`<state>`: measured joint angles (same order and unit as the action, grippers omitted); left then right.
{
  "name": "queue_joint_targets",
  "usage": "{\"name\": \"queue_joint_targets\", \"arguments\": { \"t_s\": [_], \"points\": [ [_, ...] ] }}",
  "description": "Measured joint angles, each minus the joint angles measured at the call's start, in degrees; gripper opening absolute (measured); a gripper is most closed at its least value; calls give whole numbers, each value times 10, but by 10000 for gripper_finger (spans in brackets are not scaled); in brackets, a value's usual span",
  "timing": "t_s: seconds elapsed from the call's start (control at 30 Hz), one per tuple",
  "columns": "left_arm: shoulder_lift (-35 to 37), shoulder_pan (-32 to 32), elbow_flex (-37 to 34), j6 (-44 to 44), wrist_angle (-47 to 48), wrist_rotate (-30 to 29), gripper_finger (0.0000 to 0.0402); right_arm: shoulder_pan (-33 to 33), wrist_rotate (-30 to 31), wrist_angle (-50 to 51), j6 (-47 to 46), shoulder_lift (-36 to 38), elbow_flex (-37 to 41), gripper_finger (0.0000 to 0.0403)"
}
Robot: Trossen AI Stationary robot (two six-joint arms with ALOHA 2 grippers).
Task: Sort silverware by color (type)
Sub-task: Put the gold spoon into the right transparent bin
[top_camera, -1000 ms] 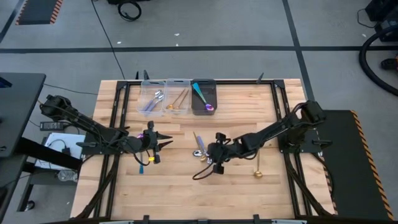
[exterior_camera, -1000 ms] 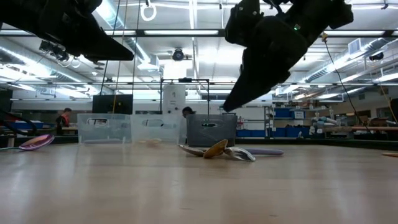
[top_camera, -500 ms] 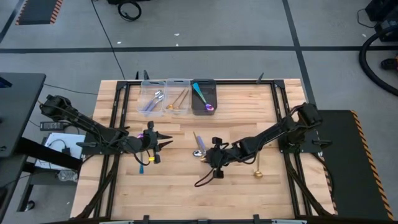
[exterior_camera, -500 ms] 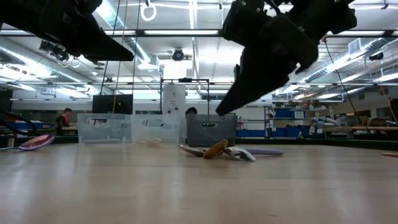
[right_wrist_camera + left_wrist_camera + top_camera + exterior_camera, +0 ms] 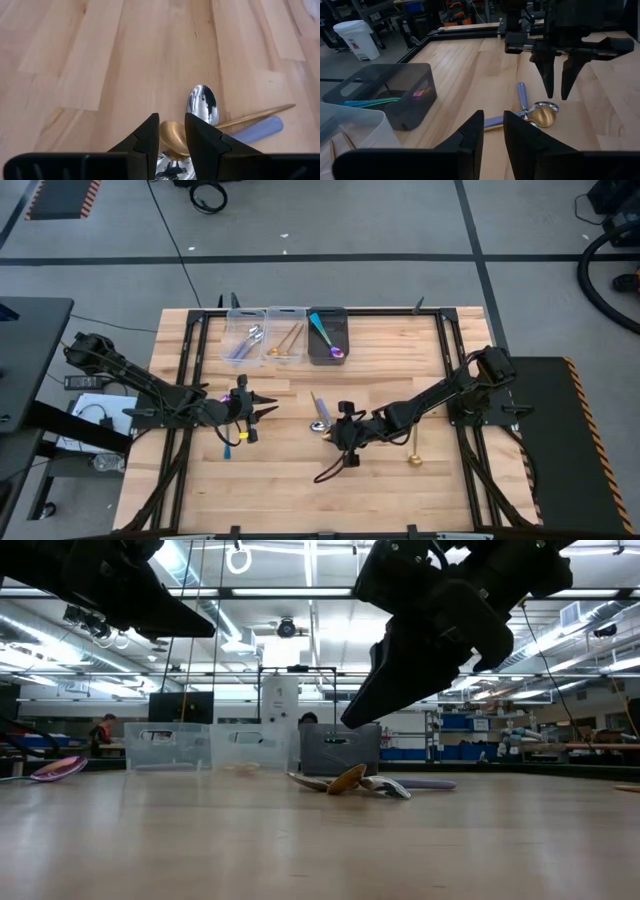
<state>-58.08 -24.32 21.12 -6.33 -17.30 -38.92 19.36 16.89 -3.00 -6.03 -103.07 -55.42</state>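
Wooden table (image 5: 400, 500) from above: three bins (image 5: 285, 335) at the far edge already hold spoons, and the right gripper (image 5: 334, 427) hangs over a small spoon pile (image 5: 320, 420) mid-table. Level view: that pile (image 5: 350, 781) lies flat beneath it. Left wrist view: the left gripper (image 5: 492, 131) waits, fingers slightly parted, empty. Right wrist view: right fingers (image 5: 150, 137) straddle a gold spoon (image 5: 175, 137), narrowly apart, gripping nothing; next it likely must descend and close

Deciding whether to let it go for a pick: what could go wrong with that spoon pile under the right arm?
1. The gold spoon overlaps the silver lilac-handled spoon; the right gripper, above them with fingers slightly apart, may nudge or lift both.
2. A mixed grab could land in the wrong bin.
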Motion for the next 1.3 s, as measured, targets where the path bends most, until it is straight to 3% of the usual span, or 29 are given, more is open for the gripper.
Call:
{"name": "queue_joint_targets", "arguments": {
  "t_s": [0.23, 0.43, 0.67, 1.3],
  "points": [
    [0, 0, 0, 0, 0, 0, 82, 3, -4, -6, 58, 0, 0, 117],
    [0, 0, 0, 0, 1, 0, 82, 9, -15, -66, 114, -29, 0, 162],
    [0, 0, 0, 0, -7, 0, 82, 9, -12, -65, 153, -59, -2, 196],
    [0, 1, 0, 1, -23, 2, 82, -13, 19, -62, 191, -89, -1, 134]
  ]
}}
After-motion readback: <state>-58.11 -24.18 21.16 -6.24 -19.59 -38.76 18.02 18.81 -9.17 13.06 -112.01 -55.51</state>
